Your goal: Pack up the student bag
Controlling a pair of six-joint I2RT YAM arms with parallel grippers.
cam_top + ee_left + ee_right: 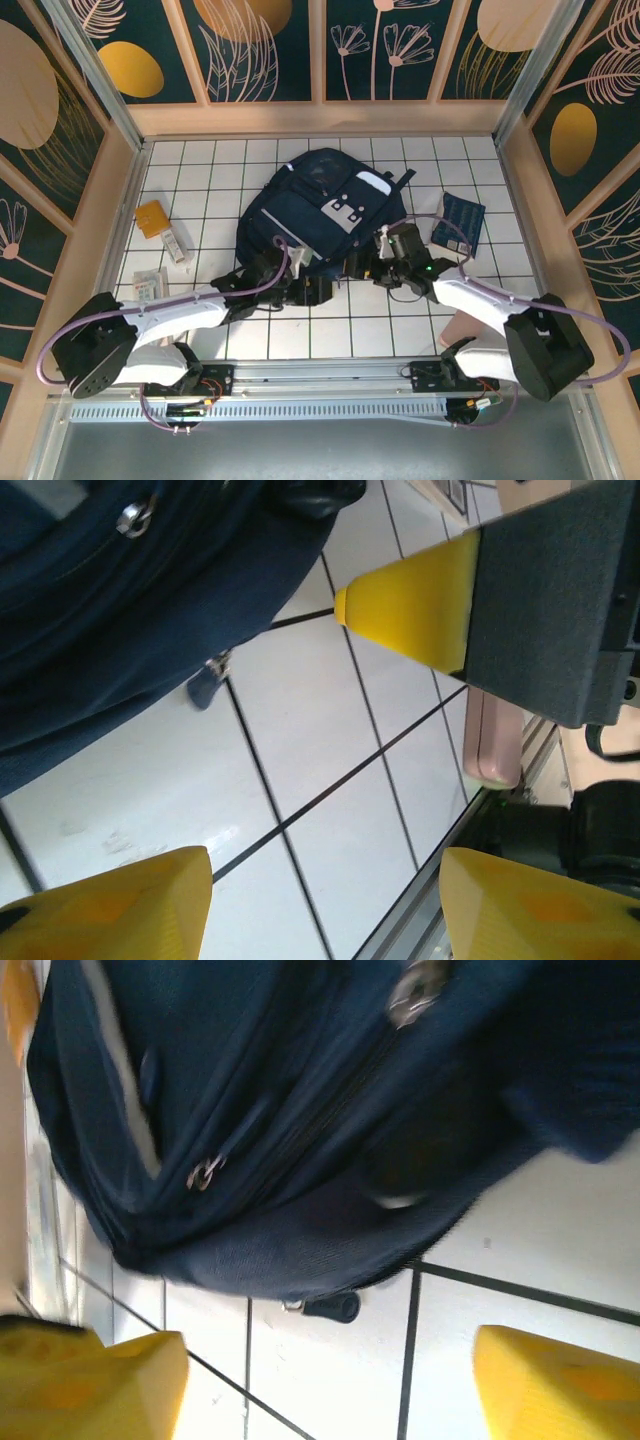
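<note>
From above, the student bag point(320, 205) lies mid-table point(200, 180), with both arms reaching to its near edge. At the left wrist, the left jaws stand wide apart over bare tile and hold nothing, the bag's hem just ahead. At the right wrist, the right jaws are spread wider still and empty, the bag just beyond them.

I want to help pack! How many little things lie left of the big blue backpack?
3: a flat orange-yellow packet farthest back, a small white pack just nearer, and a clear plastic packet nearest of all. The navy fabric backpack may hide more.
</note>
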